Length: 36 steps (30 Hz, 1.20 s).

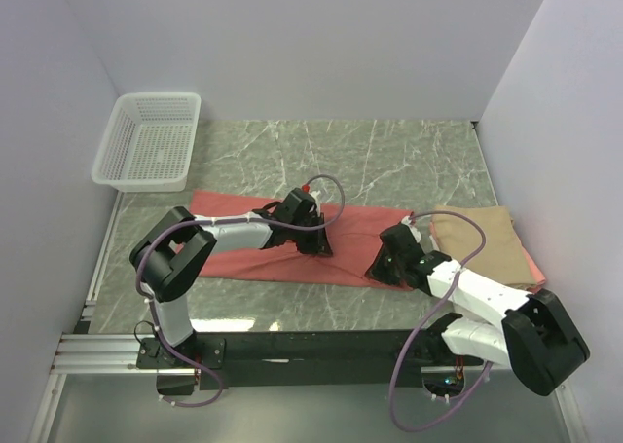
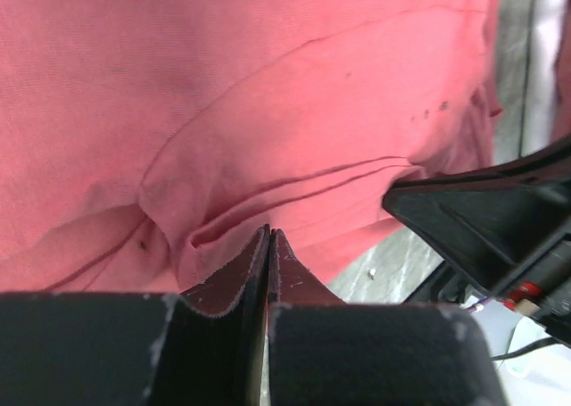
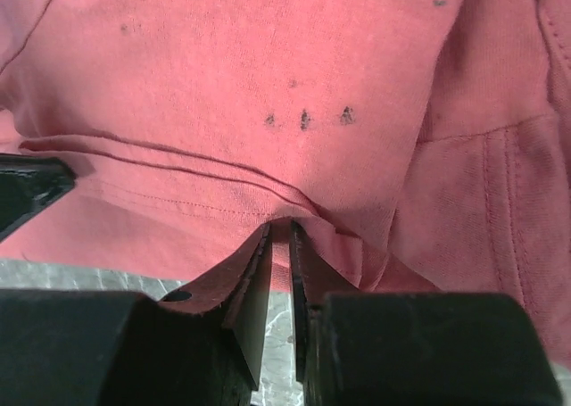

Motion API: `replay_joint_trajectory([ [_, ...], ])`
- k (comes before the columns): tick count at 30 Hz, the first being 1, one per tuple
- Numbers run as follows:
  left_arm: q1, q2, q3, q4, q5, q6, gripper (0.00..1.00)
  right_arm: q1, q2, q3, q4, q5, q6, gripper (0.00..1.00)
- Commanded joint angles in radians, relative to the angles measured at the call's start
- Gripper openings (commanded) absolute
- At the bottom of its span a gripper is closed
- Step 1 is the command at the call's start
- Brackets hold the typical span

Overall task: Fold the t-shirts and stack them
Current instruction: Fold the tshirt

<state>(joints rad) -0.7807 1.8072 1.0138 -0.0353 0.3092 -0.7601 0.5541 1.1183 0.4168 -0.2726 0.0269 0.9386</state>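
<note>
Left pincer (image 1: 316,240) and right pincer (image 1: 383,268) each clamp the near edge of the salmon-red t-shirt (image 1: 243,264), stretched across the counter (image 1: 389,161), mid-fold; next, likely, the right pincer must open and let go.

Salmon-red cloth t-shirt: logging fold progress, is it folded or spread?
Partly folded: the salmon-red cloth t-shirt lies as a long band, layers overlapping.

Marble table (image 1: 389,161) bears red shirt (image 1: 255,265), tan shirt (image 1: 477,234), basket (image 1: 151,143) (white mesh).
</note>
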Motion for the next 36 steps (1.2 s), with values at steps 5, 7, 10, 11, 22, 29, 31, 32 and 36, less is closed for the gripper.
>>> replay_joint_trajectory([
  [5, -0.005, 0.012, -0.012, -0.002, -0.012, 0.022, 0.07, 0.004, -0.049, -0.015, -0.069, 0.071, 0.016, 0.21],
  [7, -0.005, 0.003, -0.011, -0.009, -0.018, 0.024, 0.07, 0.003, -0.061, -0.015, -0.097, 0.076, 0.016, 0.21],
  [10, -0.005, -0.019, -0.001, -0.038, -0.041, 0.039, 0.08, 0.003, -0.116, -0.027, -0.131, 0.09, 0.02, 0.22],
  [11, -0.005, -0.026, 0.003, -0.052, -0.053, 0.041, 0.08, 0.004, -0.126, -0.03, -0.137, 0.096, 0.025, 0.22],
  [22, 0.02, -0.192, 0.085, -0.227, -0.223, 0.053, 0.2, 0.003, -0.221, 0.146, -0.235, 0.131, -0.015, 0.24],
  [29, 0.138, -0.335, -0.027, -0.371, -0.416, 0.015, 0.22, 0.007, 0.007, 0.306, -0.169, 0.113, -0.058, 0.34],
  [31, 0.15, -0.353, -0.095, -0.365, -0.453, 0.018, 0.25, 0.006, 0.075, 0.323, -0.148, 0.119, -0.061, 0.42],
  [32, 0.158, -0.368, -0.119, -0.351, -0.455, 0.015, 0.27, 0.004, 0.095, 0.338, -0.145, 0.122, -0.064, 0.49],
  [36, 0.184, -0.396, -0.251, -0.29, -0.446, 0.004, 0.3, 0.003, 0.182, 0.381, -0.134, 0.148, -0.069, 0.58],
])
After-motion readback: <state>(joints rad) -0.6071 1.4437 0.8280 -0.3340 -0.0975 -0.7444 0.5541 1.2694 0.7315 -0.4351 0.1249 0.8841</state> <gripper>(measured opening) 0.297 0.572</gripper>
